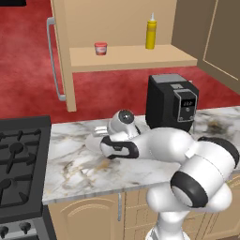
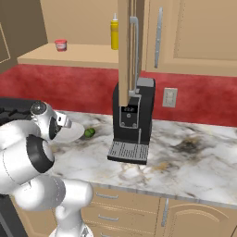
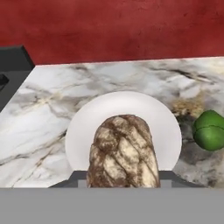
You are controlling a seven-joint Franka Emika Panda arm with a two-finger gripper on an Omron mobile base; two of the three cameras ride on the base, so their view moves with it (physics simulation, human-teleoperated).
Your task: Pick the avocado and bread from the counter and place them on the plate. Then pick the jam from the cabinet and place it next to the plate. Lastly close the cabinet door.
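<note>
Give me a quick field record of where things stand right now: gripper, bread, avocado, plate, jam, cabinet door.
gripper: shut on bread, above the plate
bread: held between the fingers, over the plate
avocado: on the counter beside the plate, not on it
plate: on the counter, nothing resting on it yet
jam: on the cabinet shelf
cabinet door: open

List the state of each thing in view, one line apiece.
bread: held in the gripper, over the plate.
plate: on the counter, nothing resting on it that I can tell.
avocado: on the counter beside the plate.
cabinet door: open.
jam: on the cabinet shelf.
</note>
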